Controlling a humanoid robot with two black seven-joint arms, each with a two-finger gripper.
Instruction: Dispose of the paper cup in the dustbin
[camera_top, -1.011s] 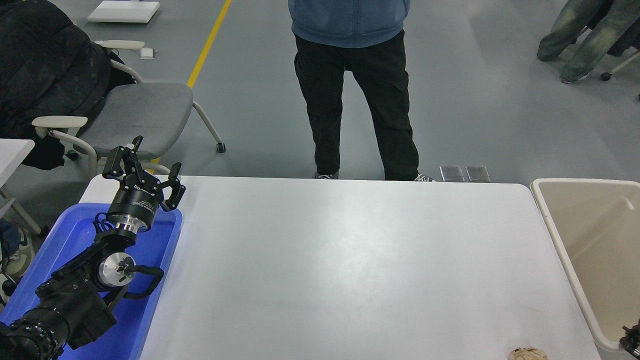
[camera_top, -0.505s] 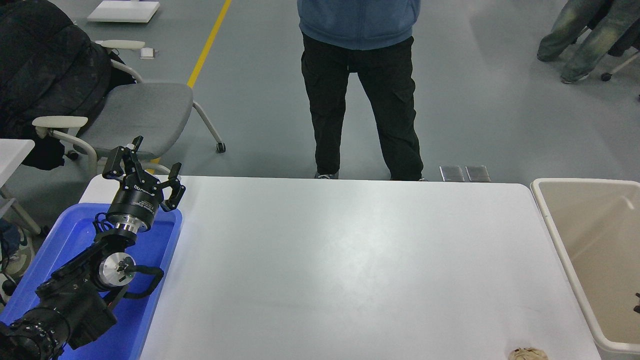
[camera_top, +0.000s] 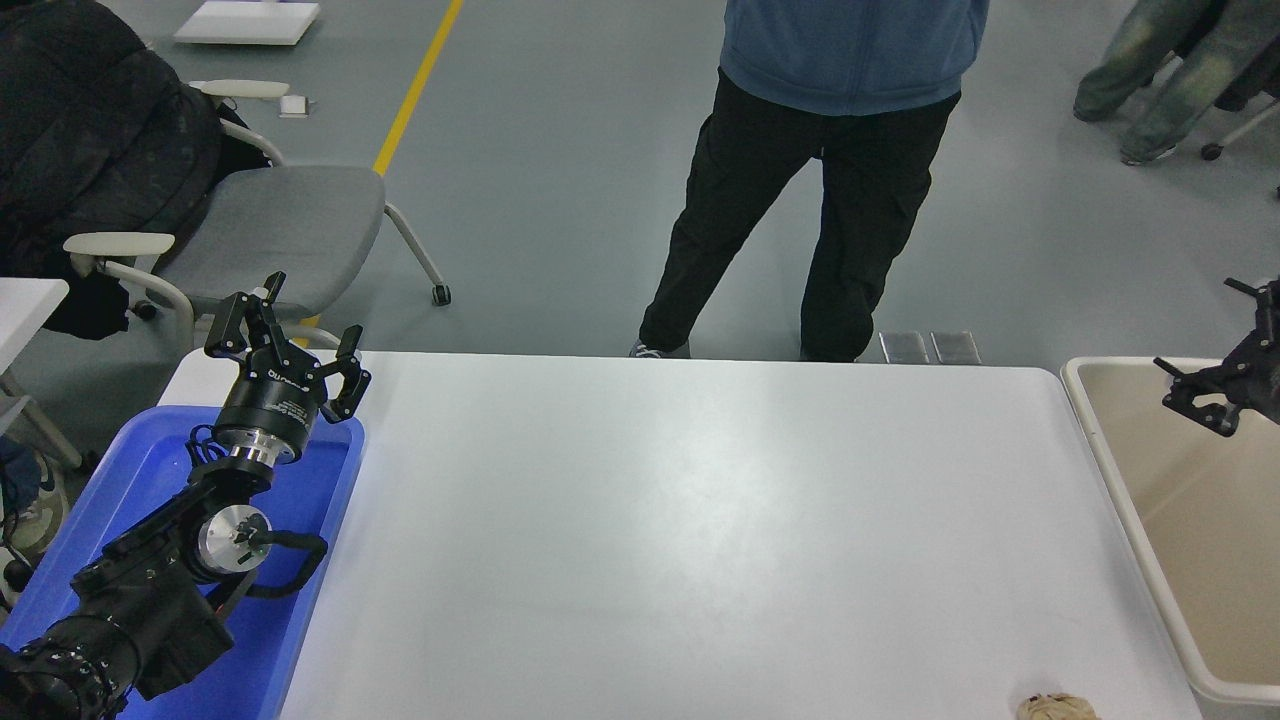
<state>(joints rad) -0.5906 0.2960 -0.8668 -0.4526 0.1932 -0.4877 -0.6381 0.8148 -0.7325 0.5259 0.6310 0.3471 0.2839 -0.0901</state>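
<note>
I saw a white table (camera_top: 700, 520), a blue tray (camera_top: 300, 600) at lower left, a beige dustbin (camera_top: 1100, 440) at right, black grippers, a yellow floor line (camera_top: 415, 85)

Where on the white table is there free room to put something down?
Nearly the whole table is bare, from the blue tray at its left to the dustbin at its right. Crowded spots: the parked left gripper over the tray, and a crumpled brown paper ball at the near right edge.

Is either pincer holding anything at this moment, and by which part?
Nothing is held. The left pincer is parked open over the blue tray, and the right pincer is open and empty above the dustbin. No paper cup shows.
</note>
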